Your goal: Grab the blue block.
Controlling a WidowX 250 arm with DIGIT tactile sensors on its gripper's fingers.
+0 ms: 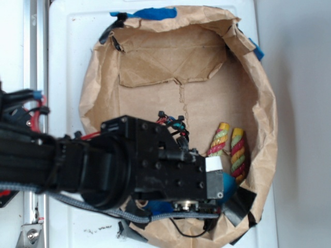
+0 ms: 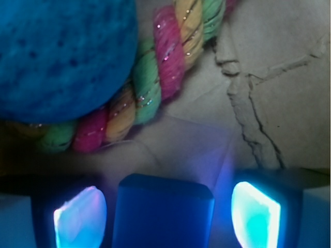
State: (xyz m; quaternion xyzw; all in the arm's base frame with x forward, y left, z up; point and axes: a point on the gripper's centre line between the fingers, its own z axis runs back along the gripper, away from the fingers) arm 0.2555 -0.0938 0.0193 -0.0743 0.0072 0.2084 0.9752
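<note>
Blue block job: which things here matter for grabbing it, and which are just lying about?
Part of the job:
- blue block, sitting between the fingers
- gripper, fingers either side of the block

Just lying about:
- rope toy
- blue ball
- paper bag
- blue tape

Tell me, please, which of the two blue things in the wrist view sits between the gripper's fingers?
The flat-faced blue block with straight edges, at the bottom between the two glowing fingers. The rounded, speckled blue ball lies farther off, against the rope toy.

Lab bench: white table (image 1: 67,62), taped paper bag (image 1: 98,88), robot arm (image 1: 77,165)
</note>
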